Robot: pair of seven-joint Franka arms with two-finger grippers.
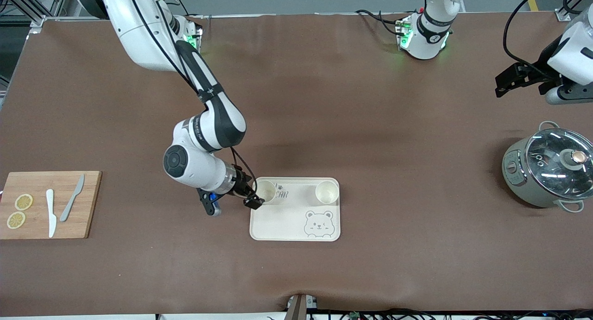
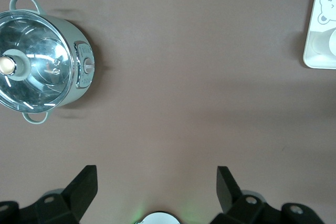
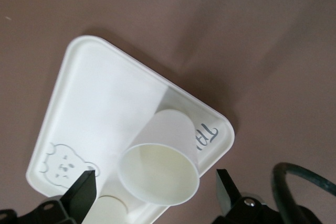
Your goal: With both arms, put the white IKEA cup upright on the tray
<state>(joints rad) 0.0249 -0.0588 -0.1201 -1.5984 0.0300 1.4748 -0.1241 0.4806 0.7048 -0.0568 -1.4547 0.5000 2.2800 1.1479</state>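
Note:
The cream bear tray (image 1: 287, 222) lies mid-table. Two white cups stand upright on its edge farthest from the front camera: one (image 1: 266, 190) at the corner toward the right arm's end, the other (image 1: 327, 192) at the corner toward the left arm's end. My right gripper (image 1: 254, 200) is open, low at the first cup's corner. In the right wrist view this cup (image 3: 160, 150) stands on the tray (image 3: 100, 103) between my spread fingers (image 3: 84, 192) without touching them; the second cup (image 3: 107, 211) shows beside it. My left gripper (image 1: 505, 81) waits open and empty, raised at the left arm's end.
A grey pot with a glass lid (image 1: 549, 167) stands at the left arm's end, also in the left wrist view (image 2: 39, 66). A wooden cutting board (image 1: 46, 204) with lemon slices and two knives lies at the right arm's end.

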